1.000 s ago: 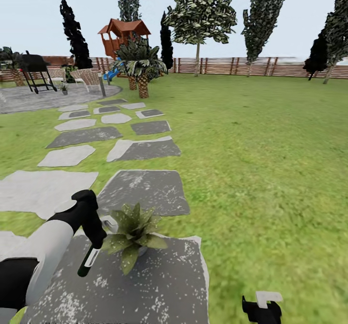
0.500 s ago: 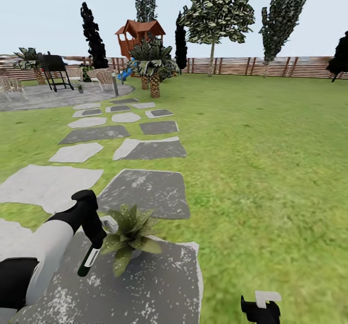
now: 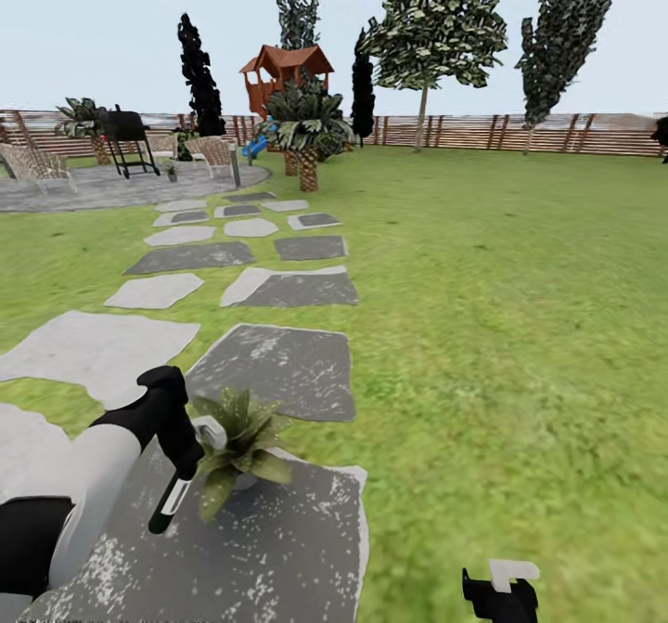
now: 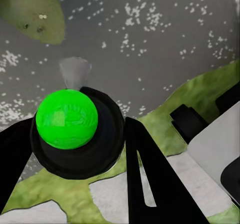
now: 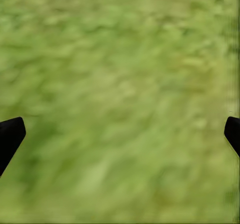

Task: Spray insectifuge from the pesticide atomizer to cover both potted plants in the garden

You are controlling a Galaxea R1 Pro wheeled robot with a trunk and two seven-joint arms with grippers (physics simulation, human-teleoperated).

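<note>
Currently, the pesticide atomizer [image 3: 171,502] is being clamped between the left jaws [image 3: 182,476], hanging nozzle-down just beside 1 potted plant [image 3: 237,442] on a dark stepping stone [image 3: 278,549]. The right jaws [image 5: 120,134] are being held wide apart over grass [image 3: 520,326].

Left pincer [image 4: 80,149] clamps the pesticide atomizer [image 4: 67,120] — grey stepping stone [image 4: 150,43] below.

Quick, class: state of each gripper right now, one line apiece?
Left gripper: shut on the pesticide atomizer.
Right gripper: open, empty, fingertips wide apart over the lawn.
</note>
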